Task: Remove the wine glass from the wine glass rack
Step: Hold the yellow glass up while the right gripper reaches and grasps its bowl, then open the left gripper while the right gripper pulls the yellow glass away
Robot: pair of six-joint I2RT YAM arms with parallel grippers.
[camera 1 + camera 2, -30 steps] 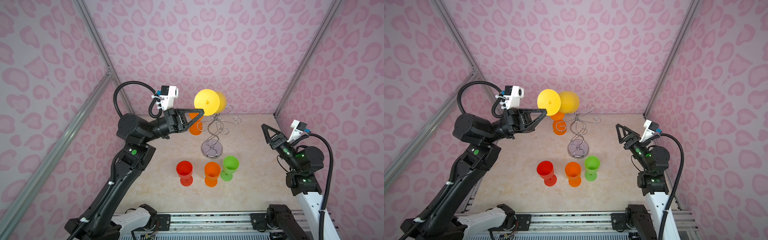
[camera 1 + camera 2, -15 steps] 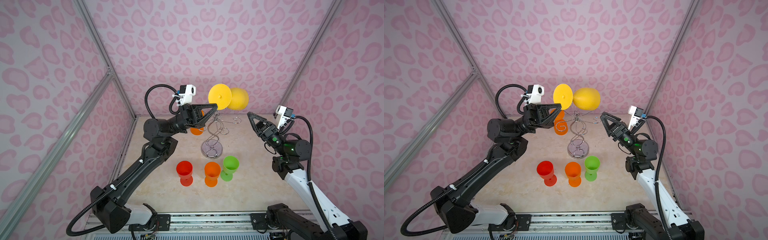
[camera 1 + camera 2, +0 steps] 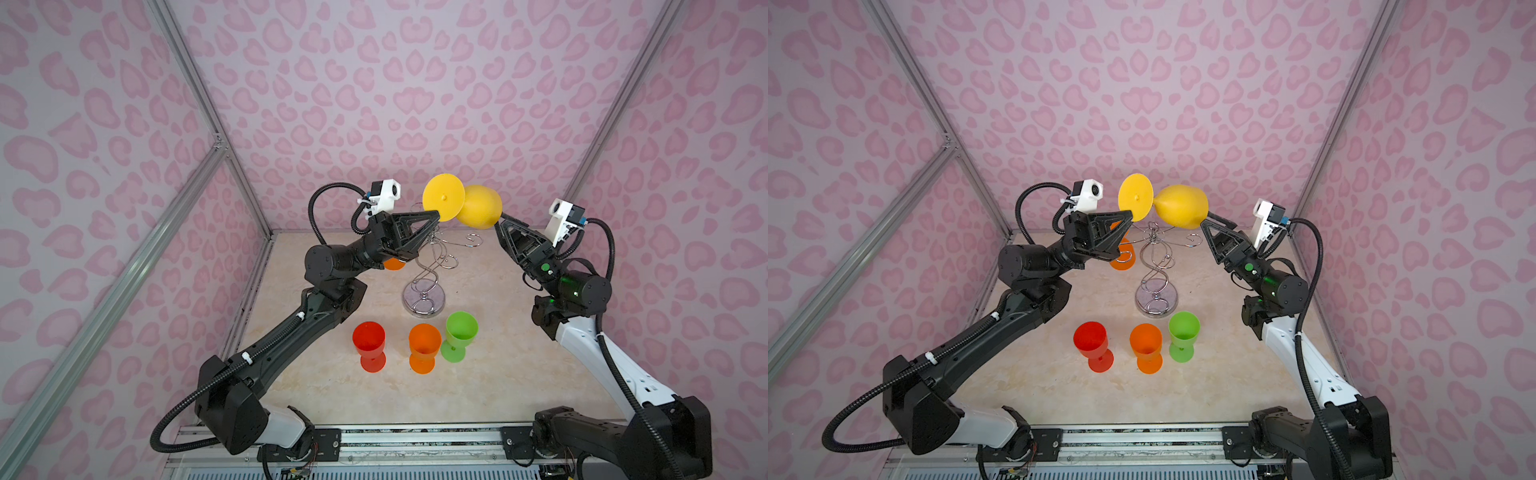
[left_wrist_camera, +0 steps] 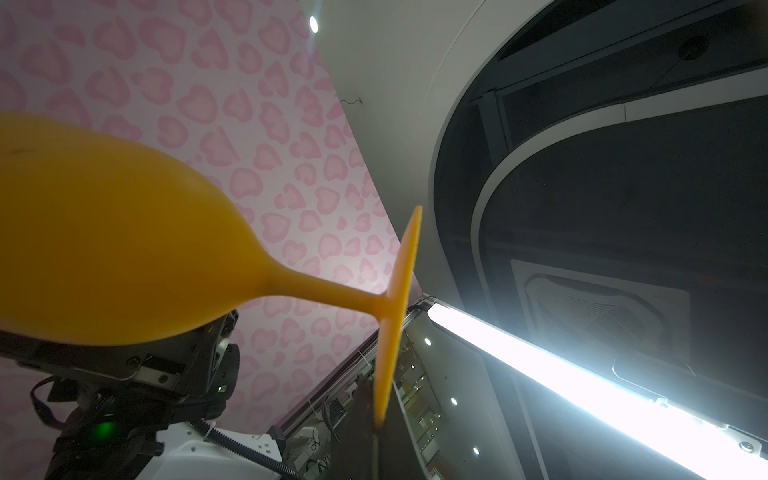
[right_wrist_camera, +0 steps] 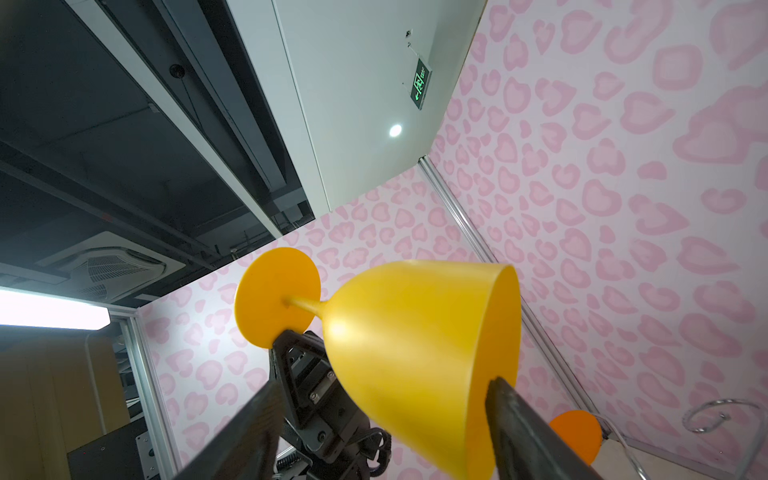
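A: Left gripper (image 3: 435, 215), status?
B: Clamped on the foot rim of the yellow glass (image 3: 478, 206). Right gripper (image 3: 1207, 220): jaws wide, one on either side of the bowl near its mouth. The right wrist view shows a gap at one finger.
A: Item location?
B: In the air, on its side, above the top of the rack (image 3: 424, 296) and apart from its arms. Foot towards the left arm, mouth towards the right.
A: Description?
B: One piece, opaque yellow, matte plastic look. Flat round foot, short thin stem, egg-shaped bowl, wide mouth.
A: Rack?
B: Shiny chrome wire with a round mirror base, S-twist stem and curled arms on top. Second orange glass (image 3: 1122, 259) at one arm, partly hidden by the left gripper.
A: Others?
B: Red glass (image 3: 368, 338), orange glass (image 3: 424, 343) and green glass (image 3: 460, 330), upright in a row on the beige marble-look table (image 3: 519, 374), in front of the rack. Walls (image 3: 415, 83): pink blotch print.
A: Writing?
B: One green sign (image 5: 420, 83) with a white arrow; characters too small to read
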